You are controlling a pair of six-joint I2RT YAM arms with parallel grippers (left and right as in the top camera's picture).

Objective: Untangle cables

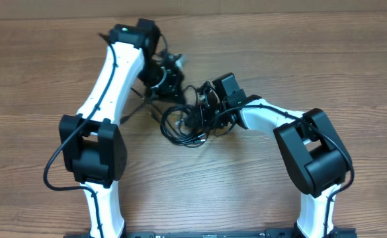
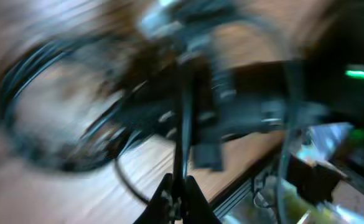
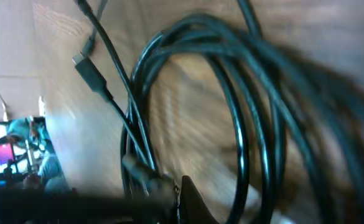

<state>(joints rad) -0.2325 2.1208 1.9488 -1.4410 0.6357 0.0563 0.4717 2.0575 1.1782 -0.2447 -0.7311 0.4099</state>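
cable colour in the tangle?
The cables are black; right wrist view shows it best.

From overhead, looks straight down on the wooden table [image 1: 352, 79], far enough back to take in the left arm [image 1: 110, 79] at frame left and the right arm [image 1: 266, 116] at frame right. From each wrist, looks along the fingers, very close and blurred, with the left gripper [image 2: 177, 193] and right gripper [image 3: 185, 199] at bottom centre. Shares the tangled cables [image 1: 180, 122] across all three views.
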